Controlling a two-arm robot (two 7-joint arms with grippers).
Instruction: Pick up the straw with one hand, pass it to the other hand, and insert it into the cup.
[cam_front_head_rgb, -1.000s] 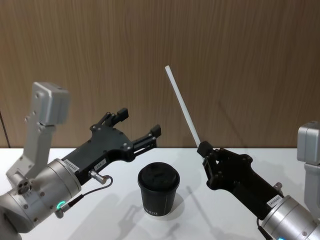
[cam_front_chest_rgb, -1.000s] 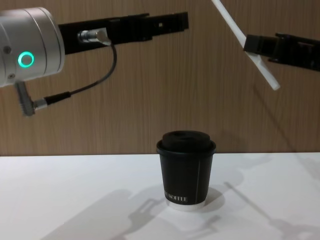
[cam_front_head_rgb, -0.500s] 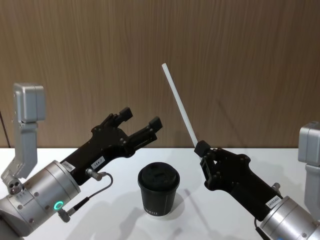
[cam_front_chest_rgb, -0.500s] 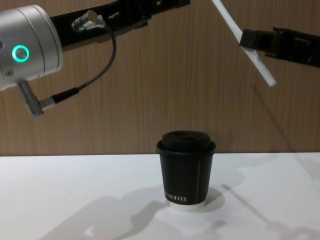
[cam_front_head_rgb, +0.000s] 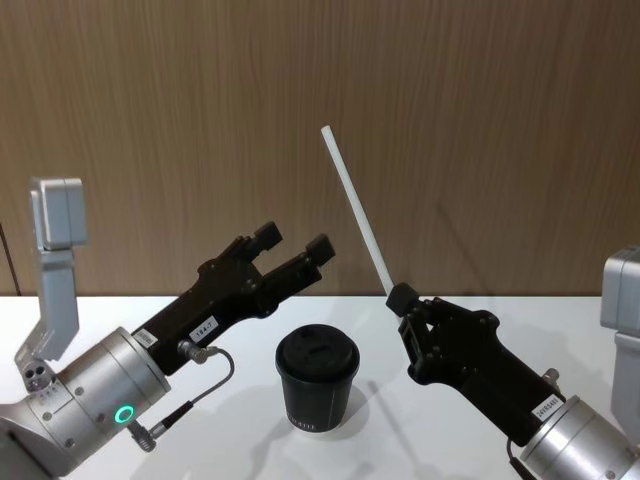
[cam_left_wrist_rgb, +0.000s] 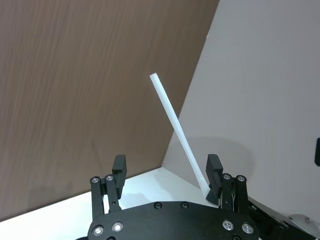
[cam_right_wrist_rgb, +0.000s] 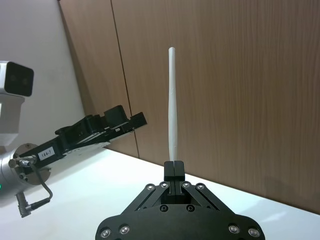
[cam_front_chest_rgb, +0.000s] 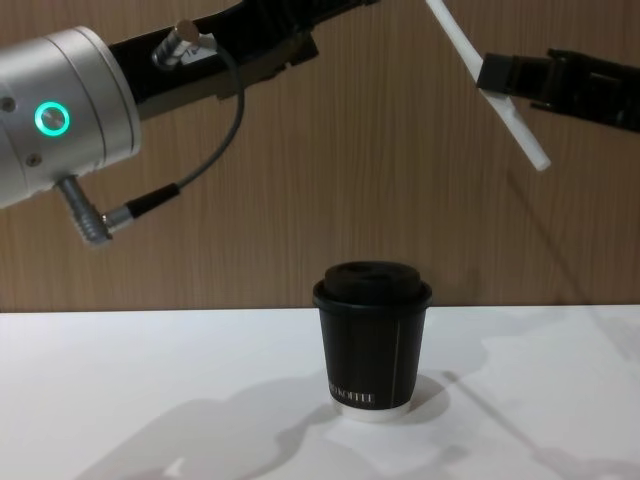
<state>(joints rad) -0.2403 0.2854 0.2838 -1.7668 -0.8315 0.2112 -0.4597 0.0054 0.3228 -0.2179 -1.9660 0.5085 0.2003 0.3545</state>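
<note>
The white straw (cam_front_head_rgb: 355, 208) slants up and to the left, gripped near its lower end by my right gripper (cam_front_head_rgb: 398, 297), which is shut on it above and to the right of the cup. The black lidded cup (cam_front_head_rgb: 317, 380) stands upright on the white table. My left gripper (cam_front_head_rgb: 293, 241), with the green ring light on its silver wrist, is open above the cup's left side, its fingers pointing toward the straw but apart from it. In the left wrist view the straw (cam_left_wrist_rgb: 177, 129) rises between the open fingers (cam_left_wrist_rgb: 119, 165). The right wrist view shows the straw (cam_right_wrist_rgb: 172, 100) standing in my right gripper (cam_right_wrist_rgb: 174, 169).
A brown wood-panel wall (cam_front_head_rgb: 480, 120) closes off the back of the white table (cam_front_chest_rgb: 150, 400). The cup (cam_front_chest_rgb: 372, 335) is the sole object on the tabletop. A short tail of the straw (cam_front_chest_rgb: 525, 140) sticks out below the right fingertips.
My left gripper has risen and swung right, closer to the straw, still open. The right gripper with the straw has edged slightly left.
</note>
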